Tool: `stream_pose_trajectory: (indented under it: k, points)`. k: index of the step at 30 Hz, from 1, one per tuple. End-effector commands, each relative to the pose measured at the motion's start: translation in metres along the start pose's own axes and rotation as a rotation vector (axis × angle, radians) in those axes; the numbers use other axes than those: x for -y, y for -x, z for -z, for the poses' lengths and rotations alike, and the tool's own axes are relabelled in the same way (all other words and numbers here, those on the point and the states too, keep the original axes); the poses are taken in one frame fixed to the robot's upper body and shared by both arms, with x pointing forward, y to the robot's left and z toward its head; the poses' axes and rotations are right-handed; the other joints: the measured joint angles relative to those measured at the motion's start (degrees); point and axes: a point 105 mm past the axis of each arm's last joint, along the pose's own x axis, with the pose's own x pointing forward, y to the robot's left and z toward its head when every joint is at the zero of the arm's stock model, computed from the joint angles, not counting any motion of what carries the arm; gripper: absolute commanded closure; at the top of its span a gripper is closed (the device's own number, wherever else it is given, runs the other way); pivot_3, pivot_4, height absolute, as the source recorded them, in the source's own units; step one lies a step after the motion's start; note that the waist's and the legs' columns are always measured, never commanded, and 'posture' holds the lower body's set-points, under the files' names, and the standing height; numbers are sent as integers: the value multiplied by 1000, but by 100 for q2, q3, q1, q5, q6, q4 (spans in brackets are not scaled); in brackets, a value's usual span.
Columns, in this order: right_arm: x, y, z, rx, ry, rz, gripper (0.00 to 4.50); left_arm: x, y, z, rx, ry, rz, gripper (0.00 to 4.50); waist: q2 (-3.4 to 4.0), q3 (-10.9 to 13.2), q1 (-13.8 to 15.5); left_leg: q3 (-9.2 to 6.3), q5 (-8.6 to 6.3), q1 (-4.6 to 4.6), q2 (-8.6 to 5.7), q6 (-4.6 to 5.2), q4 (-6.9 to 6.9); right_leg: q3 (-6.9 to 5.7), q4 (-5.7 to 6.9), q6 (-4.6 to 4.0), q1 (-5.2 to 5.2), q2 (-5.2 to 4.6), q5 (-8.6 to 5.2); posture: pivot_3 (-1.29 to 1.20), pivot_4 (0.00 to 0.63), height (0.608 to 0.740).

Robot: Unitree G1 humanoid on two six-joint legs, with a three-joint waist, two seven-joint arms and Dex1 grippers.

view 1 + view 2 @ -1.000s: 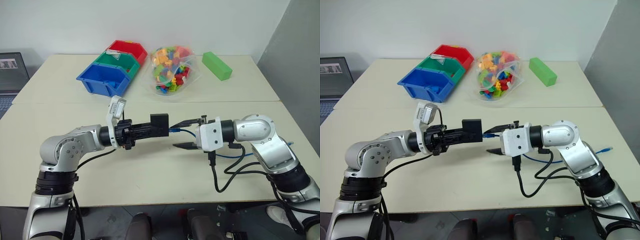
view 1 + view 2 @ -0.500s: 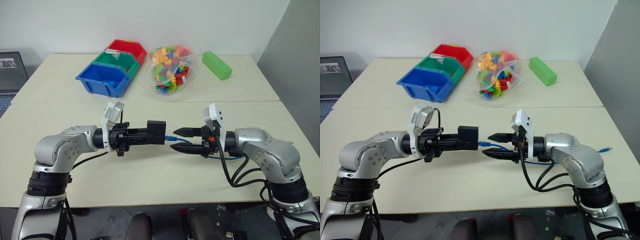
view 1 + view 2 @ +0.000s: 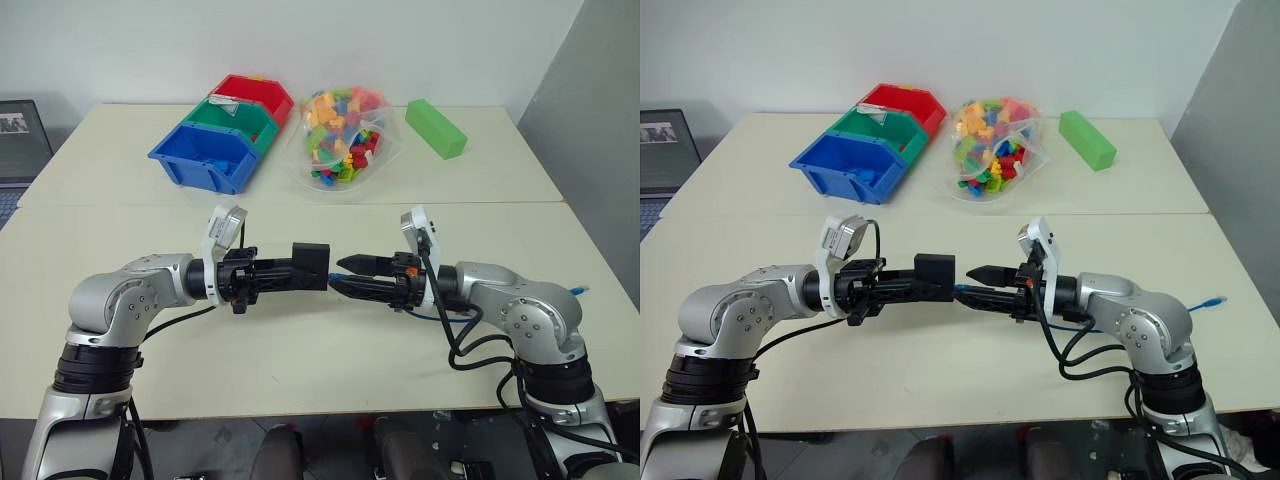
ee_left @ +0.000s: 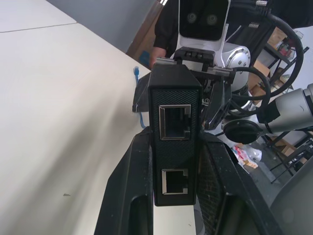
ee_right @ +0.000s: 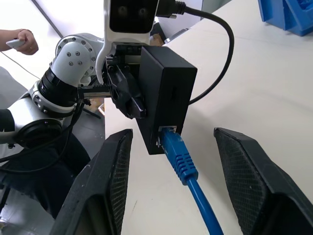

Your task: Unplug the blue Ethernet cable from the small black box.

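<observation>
The left pincer is clamped on the small black box, holding it above the surface with the blue Ethernet cable plugged into its side. The right pincer faces it, fingers spread either side of the plug (not touching). Beyond stand a blue bin and a green block.

A cream table spans the frame, with a seam running across its middle. In the upper left centre stand three open bins in a diagonal row, touching: a blue bin nearest, a green bin behind it, a red bin farthest. Just right of them lies a clear bag of multicoloured toy bricks. A green block lies at upper right. A laptop sits at the left edge.
</observation>
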Motion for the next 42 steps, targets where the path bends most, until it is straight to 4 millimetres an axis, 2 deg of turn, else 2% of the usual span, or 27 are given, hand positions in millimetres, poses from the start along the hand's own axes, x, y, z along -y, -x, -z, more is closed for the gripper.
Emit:
stream_pose_trajectory:
  k: [1, 14, 15, 18, 28, 31, 42]
  points:
    - [-6, -2, -5, 22, 14, -34, 1702, 7, 1, -11, 29, -38, 27, 3705, 0, 0, -1, 0, 0, 0, 0, 0, 0, 0, 1, 0, 0, 0, 0, 0, 150, 740]
    - [-5, -4, -4, 16, 9, -44, 1702, 7, 1, -10, 28, -39, 27, 3705, 0, 0, -2, -1, 0, 1, 0, 0, 0, -1, 2, 0, 0, 0, 0, 0, 150, 740]
    - [-5, -4, -4, 17, 7, -45, 1883, 7, 1, -10, 28, -39, 27, 3705, 0, 0, -2, -1, 0, 1, 0, 0, 0, -1, 2, 0, 0, 0, 0, 0, 150, 740]
    - [-6, -4, -4, 19, 5, -50, 2063, 8, 1, -9, 25, -38, 28, 3705, 0, 0, -2, -1, 0, 1, 0, 0, 0, -2, 2, 0, 0, 0, 0, 0, 150, 740]
    - [-10, 0, -3, 4, -9, -94, 2104, 7, 3, -7, 21, -36, 29, 3705, 0, 0, -1, 0, 0, 1, 0, 0, 0, -2, 2, 0, 0, 0, 0, 0, 150, 740]
    - [-10, 0, -5, 9, 1, -99, 2798, 7, 3, -7, 23, -36, 29, 3705, 0, 0, -1, -1, 0, 1, 0, 0, 0, -2, 2, 0, 0, 0, 0, 0, 150, 740]
    - [-10, -2, -4, 6, 0, -96, 2812, 7, 3, -6, 23, -34, 30, 3705, 0, 0, -1, -1, 0, 1, 0, 0, 0, -2, 2, 0, 0, 0, 0, 0, 150, 740]
